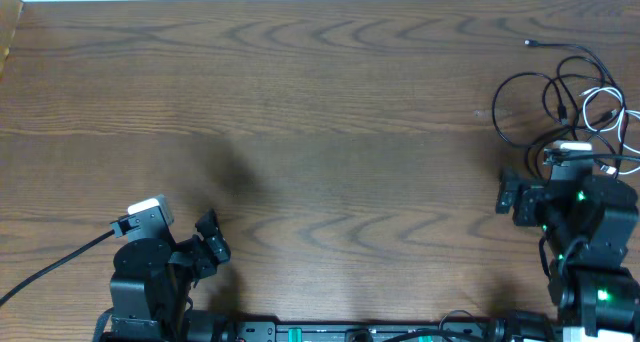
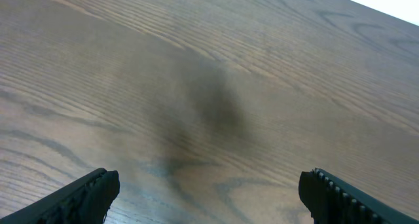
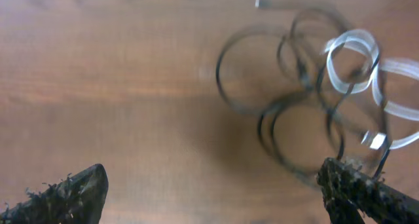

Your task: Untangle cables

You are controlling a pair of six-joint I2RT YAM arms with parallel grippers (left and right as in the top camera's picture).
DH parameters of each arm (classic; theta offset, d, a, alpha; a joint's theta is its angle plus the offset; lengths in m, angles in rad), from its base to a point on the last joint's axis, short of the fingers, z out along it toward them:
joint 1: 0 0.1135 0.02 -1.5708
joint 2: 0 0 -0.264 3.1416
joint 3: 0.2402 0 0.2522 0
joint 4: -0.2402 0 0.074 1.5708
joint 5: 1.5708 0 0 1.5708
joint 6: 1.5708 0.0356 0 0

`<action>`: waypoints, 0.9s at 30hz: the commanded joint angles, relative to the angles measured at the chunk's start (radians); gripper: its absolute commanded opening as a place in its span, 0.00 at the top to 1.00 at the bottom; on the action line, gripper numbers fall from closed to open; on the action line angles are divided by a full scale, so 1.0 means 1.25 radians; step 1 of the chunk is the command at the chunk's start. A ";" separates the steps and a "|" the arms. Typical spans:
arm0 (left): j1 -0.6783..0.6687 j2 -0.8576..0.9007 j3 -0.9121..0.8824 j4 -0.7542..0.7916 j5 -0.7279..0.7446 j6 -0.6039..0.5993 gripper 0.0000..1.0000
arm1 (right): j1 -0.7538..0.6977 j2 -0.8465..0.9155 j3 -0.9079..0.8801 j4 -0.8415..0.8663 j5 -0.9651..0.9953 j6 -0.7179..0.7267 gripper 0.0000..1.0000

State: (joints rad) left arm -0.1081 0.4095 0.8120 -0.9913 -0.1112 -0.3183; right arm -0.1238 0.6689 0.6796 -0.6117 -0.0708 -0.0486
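Toothed black fingertips (image 3: 72,192) of the right gripper (image 3: 213,194) fill the low corners of its wrist view, spread wide and gripping nothing. Just ahead, toward 1 o'clock, the cables (image 3: 308,106) lie on the brown table (image 3: 118,67) in a blurred tangle of black loops, with a white cord (image 3: 353,54) looped through on the right. From overhead the heap sits at the table's 2 o'clock, that gripper close below it. Over at 7 o'clock the left gripper (image 2: 209,198) gapes wide too, above plain wood grain.

Left pincer (image 2: 209,181), right pincer (image 3: 211,178): spread wide
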 commanded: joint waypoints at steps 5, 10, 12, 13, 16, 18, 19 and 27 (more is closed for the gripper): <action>0.000 0.000 -0.005 -0.002 -0.010 -0.010 0.07 | 0.026 -0.317 -0.117 0.232 0.010 -0.085 0.01; 0.000 0.000 -0.005 -0.002 -0.010 -0.010 0.07 | 0.027 -0.493 -0.255 0.328 0.010 -0.103 0.01; 0.000 0.000 -0.005 -0.002 -0.010 -0.010 0.07 | 0.028 -0.531 -0.326 0.431 0.009 -0.102 0.01; 0.000 0.000 -0.005 -0.002 -0.010 -0.010 0.07 | 0.033 -0.529 -0.355 0.476 0.007 -0.102 0.01; 0.000 0.000 -0.005 -0.002 -0.010 -0.010 0.07 | 0.038 -0.531 -0.428 0.554 0.000 -0.103 0.01; 0.000 0.000 -0.005 -0.002 -0.010 -0.010 0.07 | 0.038 -0.531 -0.519 0.601 -0.002 -0.103 0.01; 0.000 0.000 -0.005 -0.002 -0.010 -0.010 0.07 | 0.038 -0.531 -0.542 0.601 -0.002 -0.103 0.01; 0.000 0.000 -0.005 -0.002 -0.010 -0.010 0.07 | 0.038 -0.526 -0.539 0.434 -0.017 -0.075 0.01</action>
State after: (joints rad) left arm -0.1081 0.4122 0.8116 -0.9913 -0.1112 -0.3183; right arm -0.0853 0.0128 0.0067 -0.0650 -0.0818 -0.1673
